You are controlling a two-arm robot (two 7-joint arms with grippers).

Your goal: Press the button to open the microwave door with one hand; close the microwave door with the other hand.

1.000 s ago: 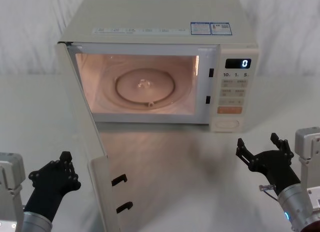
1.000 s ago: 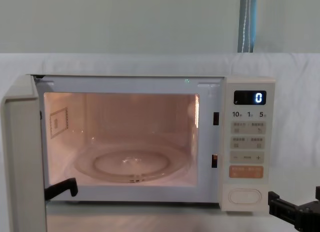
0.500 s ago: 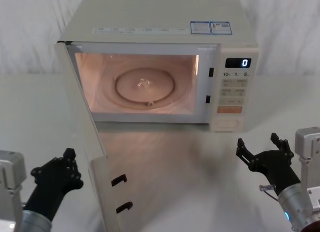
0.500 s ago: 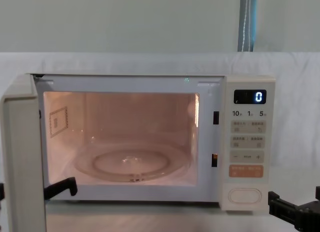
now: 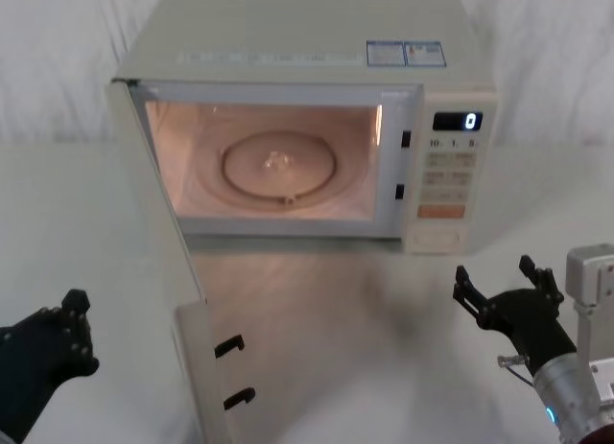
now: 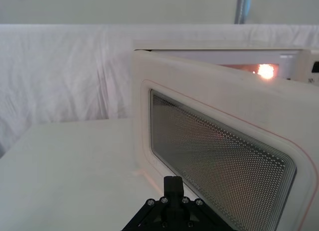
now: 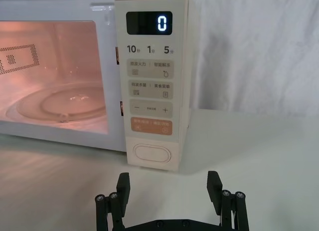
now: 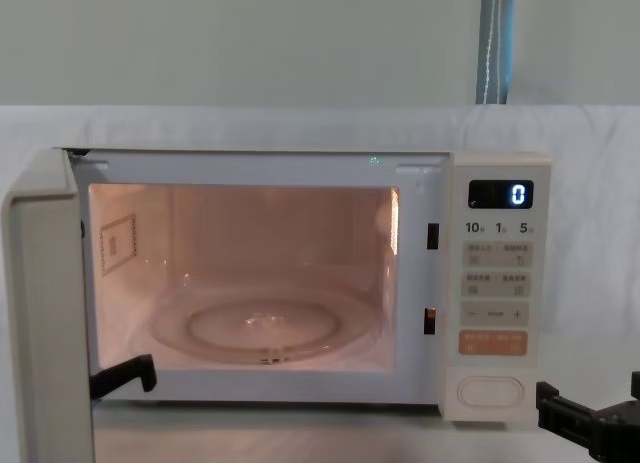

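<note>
Standing open, microwave door (image 5: 177,300) beside left gripper (image 5: 67,334).

The microwave door (image 5: 177,300) stands open, both tools low beside it

One microwave (image 5: 288,27), centre of the head view. One microwave door (image 5: 158,223), left of centre, bearing two black latch hooks (image 5: 228,344) on its lower edge. One glass turntable (image 5: 278,164) in the lit cavity. Two dark latch slots (image 5: 405,138) on the frame right of the cavity. On the control panel, right of centre: one black digital display (image 7: 149,23); three time marks, 10, 1 and 5; four small cream keys (image 7: 138,65) in two rows of two; one wide minus-plus bar (image 7: 151,109); one orange rectangular button (image 7: 151,126); one large pill-shaped button (image 7: 152,153). Two blue-and-white labels (image 5: 384,54) on the top, upper right. Two black grippers: left gripper (image 5: 77,329) lower left, right gripper (image 5: 493,269) lower right.
</note>
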